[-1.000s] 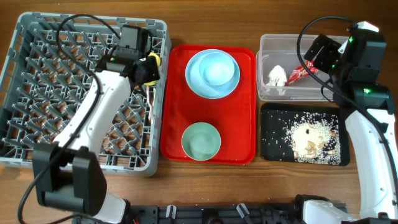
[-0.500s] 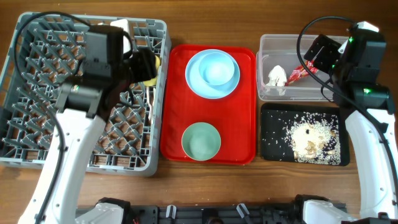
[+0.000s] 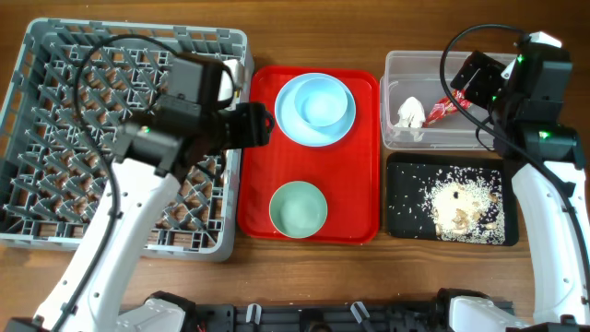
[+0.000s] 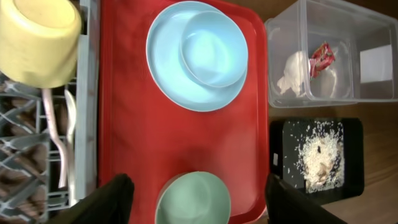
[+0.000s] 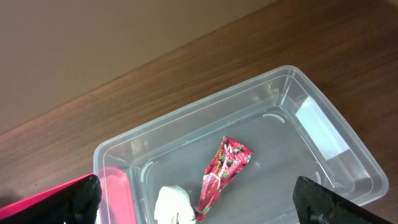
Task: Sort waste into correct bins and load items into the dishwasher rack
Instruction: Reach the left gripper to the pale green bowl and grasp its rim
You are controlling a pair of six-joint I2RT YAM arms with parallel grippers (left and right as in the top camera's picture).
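Tally by kind
One each: plate (image 3: 287, 112), cup (image 4: 40, 40), rack (image 3: 55, 138), tub (image 3: 406, 69), napkin (image 3: 411, 112), wrapper (image 5: 224, 168), blue bowl (image 3: 323, 101), green bowl (image 3: 298, 208), red tray (image 3: 355, 184), black tray (image 3: 398, 231).

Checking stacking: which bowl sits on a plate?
The light blue bowl, on the light blue plate; the pale green bowl sits directly on the red tray.

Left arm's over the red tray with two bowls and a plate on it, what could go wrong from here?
1. The light blue bowl sits on the light blue plate; lifting either may drag or tip the other.
2. The yellow cup sits right against the dishwasher rack wall; the left arm bringing the next dish could knock it.
3. The open left tool hangs near the light blue bowl, whose smooth rim might slip.
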